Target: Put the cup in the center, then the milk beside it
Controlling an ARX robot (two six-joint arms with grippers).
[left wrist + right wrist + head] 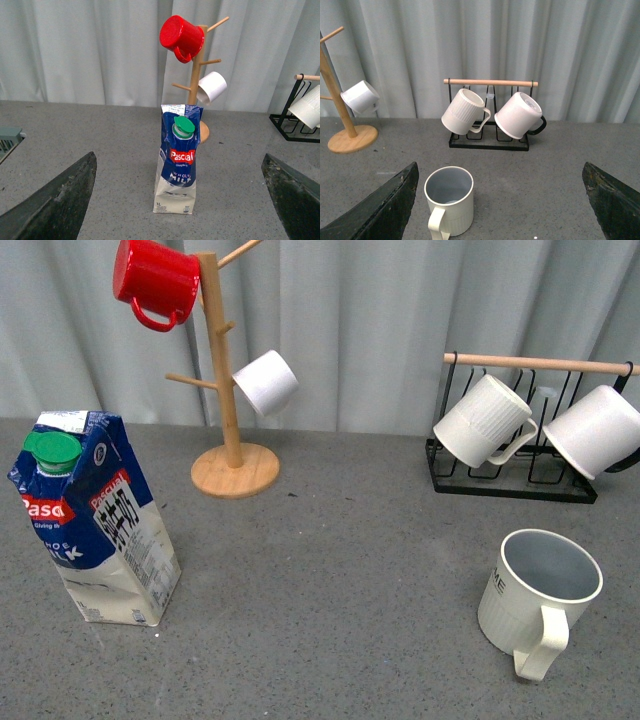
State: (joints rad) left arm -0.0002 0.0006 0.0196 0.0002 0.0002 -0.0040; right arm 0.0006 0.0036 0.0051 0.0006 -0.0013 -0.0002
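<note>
Milk front-left, cup front-right; mug tree, rack apparently behind them.

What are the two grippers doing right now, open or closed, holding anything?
Left gripper: open, holding nothing.
Right gripper: open, holding nothing.

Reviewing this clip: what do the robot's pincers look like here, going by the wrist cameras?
The left pincer and right pincer each show two dark grey, wedge-shaped fingers with scuffed, pale-flecked surfaces. No cables or markings show, and the front view shows neither arm.
</note>
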